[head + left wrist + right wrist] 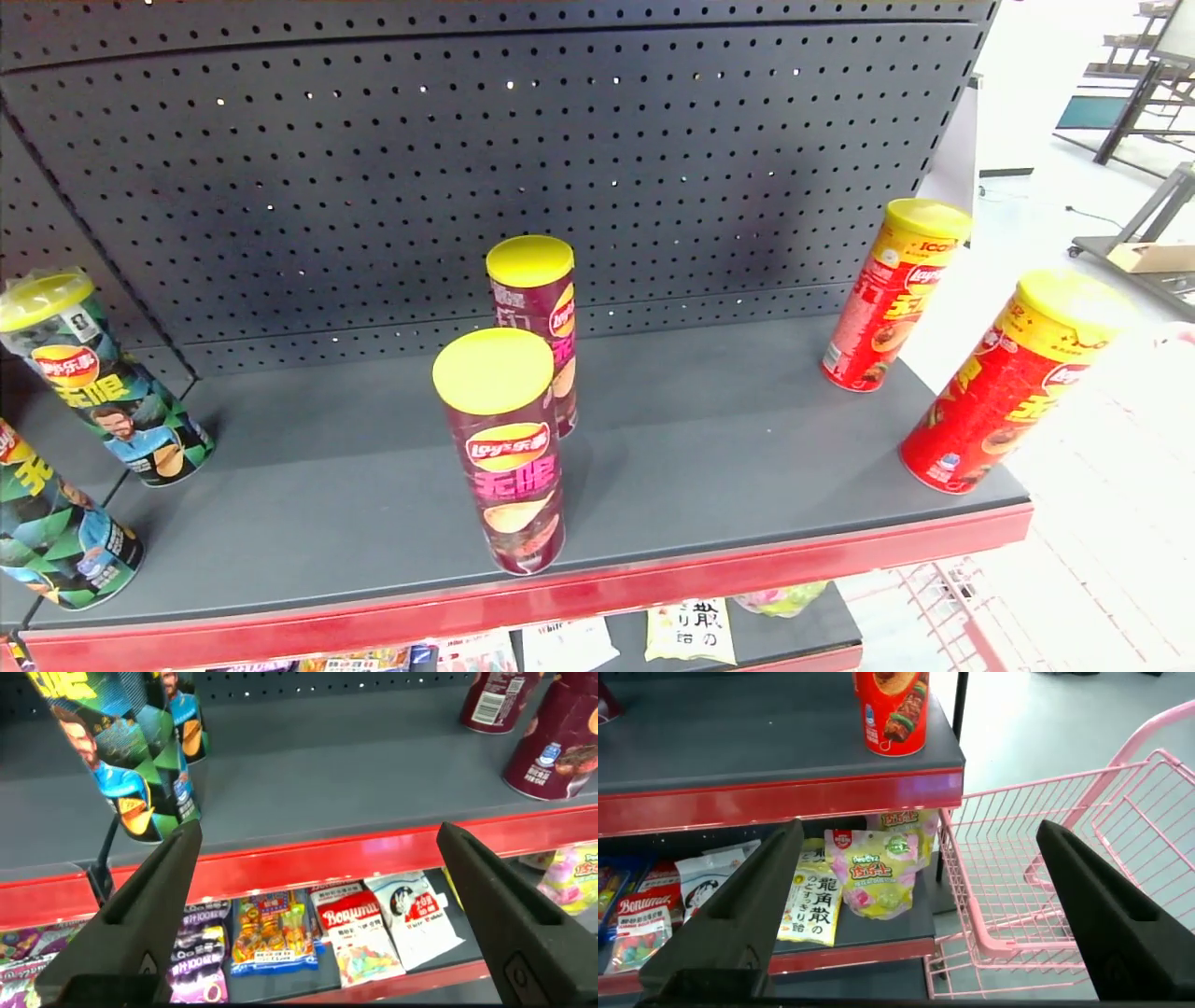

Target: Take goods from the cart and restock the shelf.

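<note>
shelf restock: stock positions, edges and open deck

landmark: shelf [373, 504], dark grey deck with a red front lip [560, 597] and a pegboard back panel [467, 187].

- front purple can [504, 448]: upright at mid-shelf, just behind the front lip.
- rear purple can [537, 327]: upright right behind the front one, about halfway back on the shelf, apart from the back panel.
- rear red can [892, 294]: upright near the shelf's right end, set toward the back, close to the side edge.
- front red can [1013, 378]: upright at the shelf's right front corner, its base just inside both the front lip and the side edge.
- rear green can [98, 378]: upright at the shelf's left end, partway back.
- front green can [47, 532]: upright at the shelf's left end, near the front lip, partly cut off by the head view's border.
- open deck: a wide bare stretch of shelf lies between the purple pair and the red pair, another between the purple pair and the green pair; a bare strip runs along the back panel behind every can.
- lower shelf [878, 947]: one tier beneath the shelf, carrying flat snack bags [868, 873].
- cart [1046, 877]: pink wire basket, just off the shelf's right end and below deck level, beside the lower shelf.
- left gripper [318, 835]: in front of the shelf's left half, below the front lip; fingers wide apart, holding nothing.
- right gripper [920, 831]: in front of the shelf's right end, below the front lip, near the cart's rim; fingers wide apart, holding nothing.
</note>
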Available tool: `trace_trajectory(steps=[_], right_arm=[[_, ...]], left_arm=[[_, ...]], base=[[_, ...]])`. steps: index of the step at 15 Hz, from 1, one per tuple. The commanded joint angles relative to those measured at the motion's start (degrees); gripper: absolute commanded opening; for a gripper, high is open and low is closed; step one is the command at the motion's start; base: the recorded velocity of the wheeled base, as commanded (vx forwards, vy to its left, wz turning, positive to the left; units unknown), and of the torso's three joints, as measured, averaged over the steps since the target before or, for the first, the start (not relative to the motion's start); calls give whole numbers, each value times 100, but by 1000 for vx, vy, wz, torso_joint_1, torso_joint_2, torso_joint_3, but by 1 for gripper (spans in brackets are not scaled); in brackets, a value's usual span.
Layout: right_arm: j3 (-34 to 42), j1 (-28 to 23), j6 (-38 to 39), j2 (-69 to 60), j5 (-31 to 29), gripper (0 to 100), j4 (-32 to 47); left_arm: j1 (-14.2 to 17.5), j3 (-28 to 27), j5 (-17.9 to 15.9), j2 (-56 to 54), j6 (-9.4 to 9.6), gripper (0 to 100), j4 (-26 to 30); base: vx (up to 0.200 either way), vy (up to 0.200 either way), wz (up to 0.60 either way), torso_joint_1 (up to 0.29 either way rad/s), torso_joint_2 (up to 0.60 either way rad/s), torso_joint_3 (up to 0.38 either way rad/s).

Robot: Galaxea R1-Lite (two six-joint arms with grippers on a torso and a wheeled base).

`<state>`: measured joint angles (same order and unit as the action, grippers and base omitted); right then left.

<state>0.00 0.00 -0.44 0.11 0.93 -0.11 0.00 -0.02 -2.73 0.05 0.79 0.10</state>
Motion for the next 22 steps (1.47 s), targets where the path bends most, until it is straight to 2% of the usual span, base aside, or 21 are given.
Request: trace_trajectory(steps=[1, 5, 8, 13, 14, 15, 16, 17, 19, 20, 21, 22], right_arm=[[0, 0, 0, -2, 4, 100, -7], [0, 0, -9, -2, 30, 100, 2], [0, 0, 26, -2, 39, 100, -7], [0, 0, 26, -2, 39, 100, -7], [0, 0, 26, -2, 39, 100, -7], [0, 0, 26, -2, 39, 100, -7], [0, 0, 18, -2, 39, 100, -7], [0, 0, 18, -2, 48, 100, -7], [0, 0, 18, -2, 48, 100, -7], [0, 0, 35, -2, 39, 100, -7], [0, 0, 35, -2, 39, 100, -7], [0, 0, 26, -2, 39, 100, -7]], left_arm=[[0, 2, 9, 21, -9, 100, -1], [9, -6, 9, 136, 26, 100, -1], [0, -6, 9, 136, 44, 100, -1], [9, 2, 9, 21, 53, 100, -1], [9, -6, -8, 21, 149, 100, -10], [9, -6, -70, 21, 395, 100, -27], [9, -6, -96, 21, 439, 100, -36], [9, 2, -96, 4, 431, 100, -62], [9, 2, 238, 4, 272, 100, -80], [18, 2, 282, 13, 220, 100, -54], [18, 2, 282, 13, 123, 100, -36], [18, 2, 282, 4, -70, 100, -27]], base=[[0, 0, 0, 0, 0, 0], [0, 0, 0, 0, 0, 0], [0, 0, 600, 4, 2, -1], [0, 0, 0, 0, 0, 0], [0, 0, 0, 0, 0, 0], [0, 0, 0, 0, 0, 0], [0, 0, 0, 0, 0, 0], [0, 0, 0, 0, 0, 0], [0, 0, 0, 0, 0, 0], [0, 0, 0, 0, 0, 0], [0, 0, 0, 0, 0, 0], [0, 0, 0, 0, 0, 0]])
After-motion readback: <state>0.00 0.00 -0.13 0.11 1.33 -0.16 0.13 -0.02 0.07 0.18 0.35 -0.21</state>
